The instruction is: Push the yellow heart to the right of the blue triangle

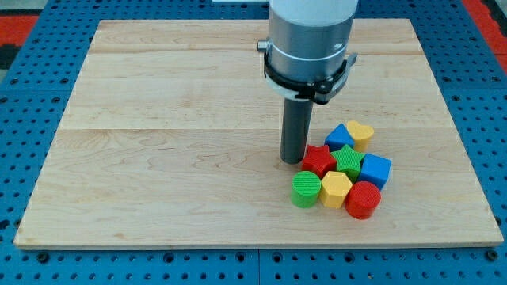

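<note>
The yellow heart (361, 134) lies at the top right of a tight cluster of blocks, touching the blue triangle (341, 135) on its left. My tip (293, 161) rests on the board just left of the red star (318, 160), touching or nearly touching it. The tip is left of and a little below the blue triangle, with the star between them.
The cluster also holds a green star (348, 161), a blue cube (375, 170), a green cylinder (306, 190), a yellow hexagon (336, 190) and a red cylinder (364, 199). The wooden board (158, 142) sits on a blue pegboard.
</note>
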You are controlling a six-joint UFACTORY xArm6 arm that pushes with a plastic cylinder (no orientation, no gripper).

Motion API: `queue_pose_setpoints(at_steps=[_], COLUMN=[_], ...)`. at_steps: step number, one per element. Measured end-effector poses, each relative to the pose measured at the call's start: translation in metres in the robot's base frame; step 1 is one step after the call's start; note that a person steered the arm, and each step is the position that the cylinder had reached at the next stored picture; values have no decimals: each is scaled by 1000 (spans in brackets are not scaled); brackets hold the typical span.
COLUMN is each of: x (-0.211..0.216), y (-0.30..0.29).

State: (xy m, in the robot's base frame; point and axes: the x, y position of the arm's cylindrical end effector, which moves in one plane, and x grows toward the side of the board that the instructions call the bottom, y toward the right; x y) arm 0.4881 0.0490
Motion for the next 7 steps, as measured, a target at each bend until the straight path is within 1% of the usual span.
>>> queue_pose_setpoints(at_steps=[1, 2, 3, 4, 5, 6, 7], x=[-35, -42, -26, -28, -80, -72, -44], y=[-15, 33, 66, 66, 69, 106, 120])
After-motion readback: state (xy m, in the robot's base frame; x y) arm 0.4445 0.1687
